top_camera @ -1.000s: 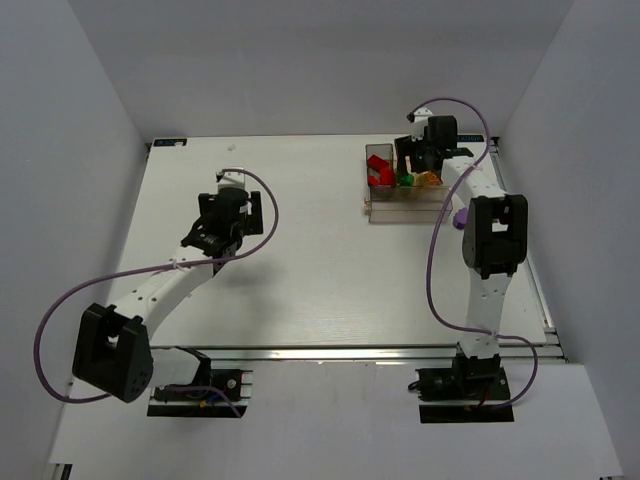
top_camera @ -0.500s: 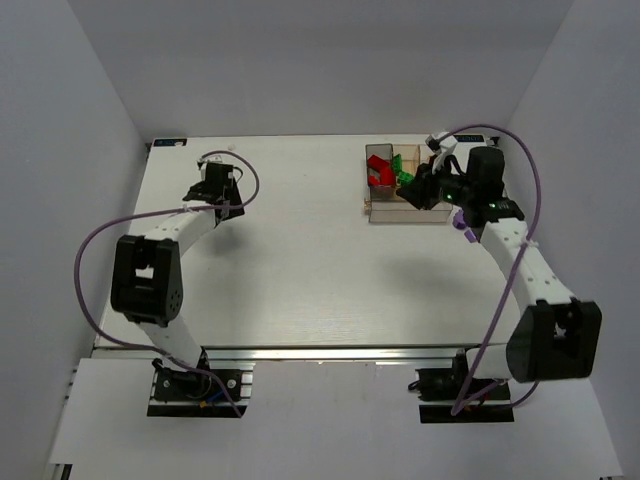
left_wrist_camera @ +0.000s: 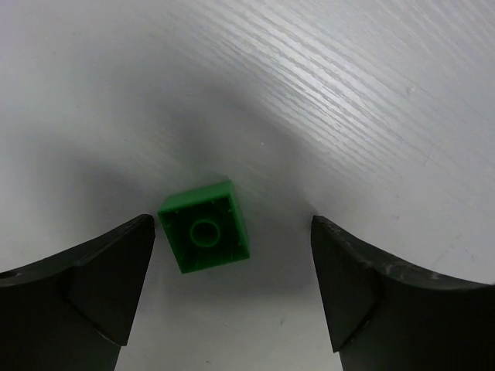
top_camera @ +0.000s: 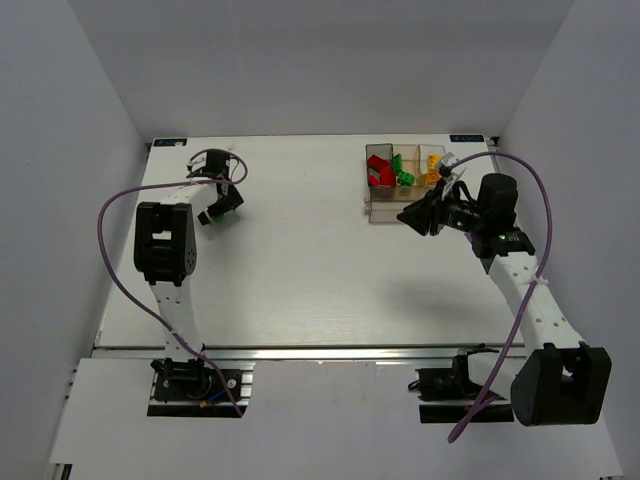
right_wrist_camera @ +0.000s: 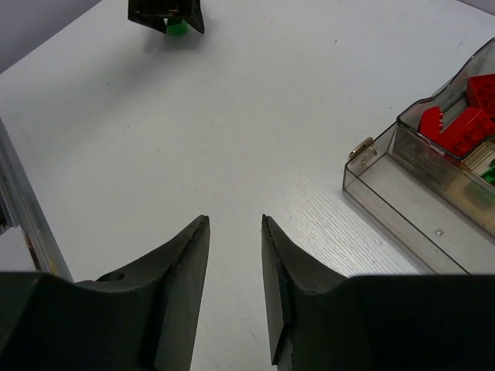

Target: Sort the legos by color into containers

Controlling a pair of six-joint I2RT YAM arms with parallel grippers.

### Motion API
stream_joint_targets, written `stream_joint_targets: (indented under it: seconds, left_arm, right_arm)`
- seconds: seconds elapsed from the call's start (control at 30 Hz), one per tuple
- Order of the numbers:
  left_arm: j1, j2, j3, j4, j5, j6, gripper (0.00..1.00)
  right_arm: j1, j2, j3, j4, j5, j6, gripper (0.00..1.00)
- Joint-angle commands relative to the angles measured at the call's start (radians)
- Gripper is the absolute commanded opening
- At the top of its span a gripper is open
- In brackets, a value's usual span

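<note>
A white tabletop with a faint wood grain fills the middle. Plain pale grey walls box it in: a back wall beyond the far edge, and a left wall and a right wall slanting along the side edges. An aluminium rail runs along the near edge, with a white panel lying in front of it. A small dark fitting sits at the far left corner. The light is even and diffuse, and the shadows on the tabletop are soft and grey.

L arm & R arm: white links, chunky black joint housings, black bases on metal rail at worktop near edge. Purple cable loops along each. End effector fingers matte black, wedge-shaped, smooth.
</note>
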Motion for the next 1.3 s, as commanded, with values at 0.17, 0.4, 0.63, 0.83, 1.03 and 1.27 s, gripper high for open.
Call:
stream_joint_targets:
  seconds: [0.17, 0.4, 0.63, 0.83, 1.03, 1.27]
  left_arm:
    - [0.022, 0.029, 0.082, -0.092, -0.015, -0.135, 0.79]
    - [0.022, 0.014, 0.059, -0.095, -0.011, -0.149, 0.45]
    - [-0.014, -0.101, 0.007, 0.018, 0.162, 0.019, 0.01]
    - [-0.093, -0.118, -0.002, 0.381, 0.98, 0.126, 0.0]
    - [-0.26, 0.037, 0.202, 0.731, 1.26, 0.02, 0.0]
    - [-0.394, 0.325, 0.59, 0.967, 1.2, -0.098, 0.0]
  right_arm:
    - [-0.047, -0.028, 0.003, 0.051, -0.034, 0.019, 0.39]
    - [-0.073, -0.023, 0.002, 0.054, -0.037, 0.032, 0.38]
    - [-0.111, -0.046, -0.003, 0.049, -0.013, 0.009, 0.56]
    - [-0.14, -0.108, -0.056, 0.123, 0.181, 0.007, 0.89]
    - [-0.193, -0.06, -0.029, 0.092, 0.165, 0.064, 0.0]
    - [-0.251, -0.062, -0.041, 0.106, 0.176, 0.076, 0.0]
